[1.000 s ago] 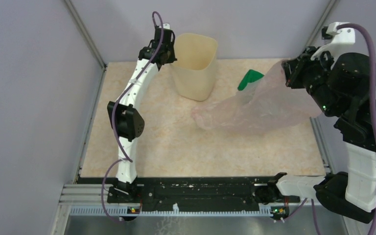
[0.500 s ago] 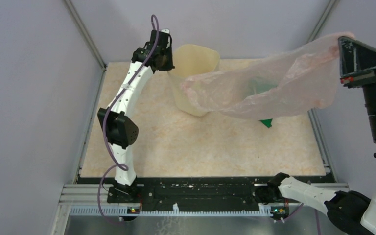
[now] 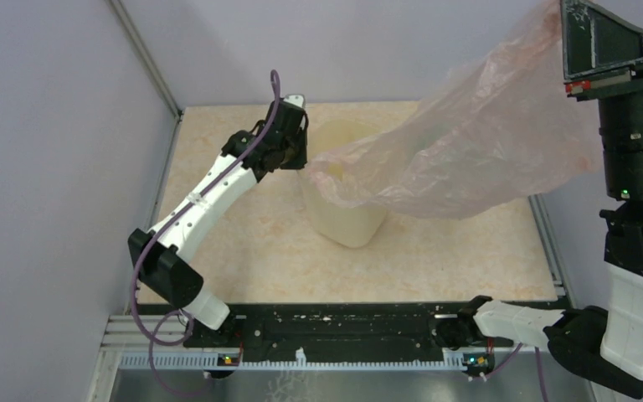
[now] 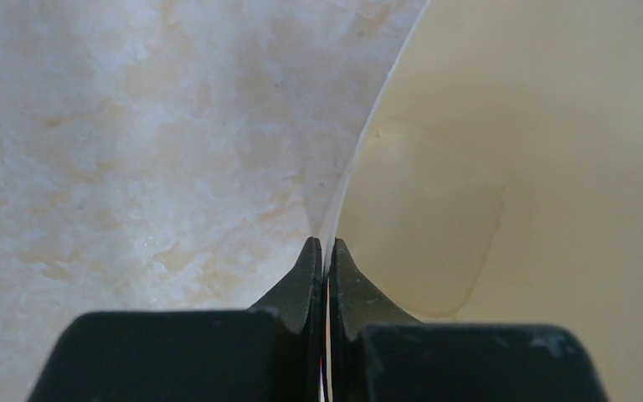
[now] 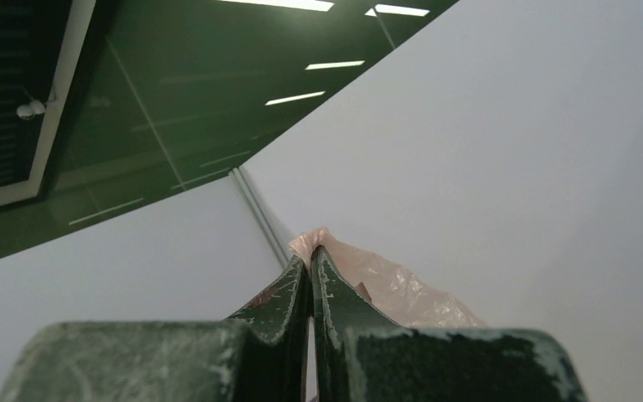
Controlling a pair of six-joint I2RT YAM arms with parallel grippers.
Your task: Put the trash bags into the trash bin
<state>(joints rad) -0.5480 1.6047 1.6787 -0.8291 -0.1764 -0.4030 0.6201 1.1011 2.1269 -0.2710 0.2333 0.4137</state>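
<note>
Both arms have shifted in the last second. The left pincer (image 4: pixel 326 249) has dragged the bin (image 3: pixel 345 219) from the back edge of the tabletop (image 3: pixel 251 243) toward its middle. The right pincer (image 5: pixel 311 255) has hoisted the trash bag (image 3: pixel 477 142) off the surface and high up on the right.

Seen from its wrist, the left pincer is pinched almost closed on the bin's thin rim, with one tip outside the wall and one inside. The cream inside of the bin and its floor lie to the right of the tips, and the marbled tabletop lies to the left. From above, this grip sits on the left side of the bin's mouth, and the arm reaches to it diagonally from the near-left corner. The bin stands near the middle of the tabletop.

The right pincer is clamped tight on a bunched corner of the pale pink film, a little of which pokes out past its tips. From above, the bag hangs from the top right corner and slopes down to the left, clear of the tabletop. Its loose lower end lies over the bin's mouth and hides the near part of the rim. Whether that end is already inside the bin or only above it cannot be told.
</note>
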